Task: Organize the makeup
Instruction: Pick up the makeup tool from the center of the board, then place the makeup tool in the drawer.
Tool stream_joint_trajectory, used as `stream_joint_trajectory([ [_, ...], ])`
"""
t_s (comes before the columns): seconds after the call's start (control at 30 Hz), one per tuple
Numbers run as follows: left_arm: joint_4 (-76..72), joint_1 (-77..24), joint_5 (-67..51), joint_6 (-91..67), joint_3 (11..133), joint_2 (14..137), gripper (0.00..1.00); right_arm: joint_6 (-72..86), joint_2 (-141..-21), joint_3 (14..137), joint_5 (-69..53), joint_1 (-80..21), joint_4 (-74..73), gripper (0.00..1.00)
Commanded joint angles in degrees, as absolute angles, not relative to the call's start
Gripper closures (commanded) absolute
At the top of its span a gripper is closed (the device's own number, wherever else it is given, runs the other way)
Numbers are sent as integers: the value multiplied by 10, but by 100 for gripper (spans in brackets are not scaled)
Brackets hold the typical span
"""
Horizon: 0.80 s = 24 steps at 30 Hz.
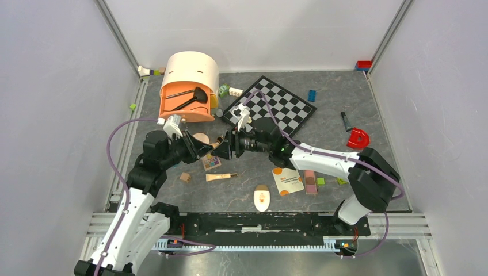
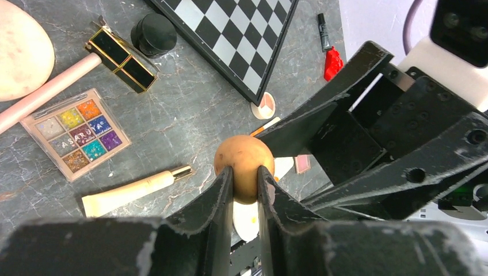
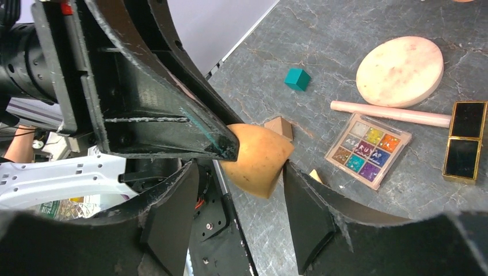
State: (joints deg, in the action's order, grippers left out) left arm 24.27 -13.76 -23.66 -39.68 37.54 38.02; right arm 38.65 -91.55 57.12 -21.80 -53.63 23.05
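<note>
Closest to the left wrist camera, the left gripper (image 2: 245,175) has its two black fingers (image 2: 221,198) pressed on either side of a tan egg-shaped makeup sponge (image 2: 243,154), gripping it above the table (image 2: 190,109). The right gripper (image 3: 240,172) faces it nose to nose. Its jaws stand open, one on each side of the sponge and not closed on it.

From overhead, this meeting sits left of the table's middle, just in front of the orange organiser (image 1: 187,75). The organiser stands upright near the far left corner with a black brush (image 1: 190,98) inside.

Under and beside the sponge lie the multicolour eyeshadow palette (image 3: 368,149), a pink stick (image 3: 391,113) and the round peach compact (image 3: 400,71). The stick lies between the palette and the compact. A black-and-gold case (image 3: 466,141) lies at the stick's end. A cream tube with a gold cap (image 2: 135,190) lies just nearer the front edge than the palette.

Towards the front edge lie a cream oval (image 1: 262,198), a white-orange sachet (image 1: 288,180) and a pink-brown blush palette (image 1: 311,181). The chessboard (image 1: 270,106) lies tilted near the far edge. A black pencil (image 1: 346,121) lies towards the right edge.
</note>
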Motion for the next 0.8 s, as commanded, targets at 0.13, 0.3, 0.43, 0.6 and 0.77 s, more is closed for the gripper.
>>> stream_joint_trajectory([
  [0.13,260,-141,-216,-383,428,401,74,338,-820,533,-161,-540,196,33],
  [0.3,308,-141,-173,-326,517,431,74,312,-735,487,-112,-540,146,29],
  [0.43,357,-140,-120,-269,631,484,73,289,-694,481,-84,-540,75,28],
  [0.6,425,-140,-26,-189,756,569,73,278,-645,456,-43,-540,25,28],
  [0.77,467,-140,66,-126,833,653,73,272,-616,429,-21,-539,1,27],
])
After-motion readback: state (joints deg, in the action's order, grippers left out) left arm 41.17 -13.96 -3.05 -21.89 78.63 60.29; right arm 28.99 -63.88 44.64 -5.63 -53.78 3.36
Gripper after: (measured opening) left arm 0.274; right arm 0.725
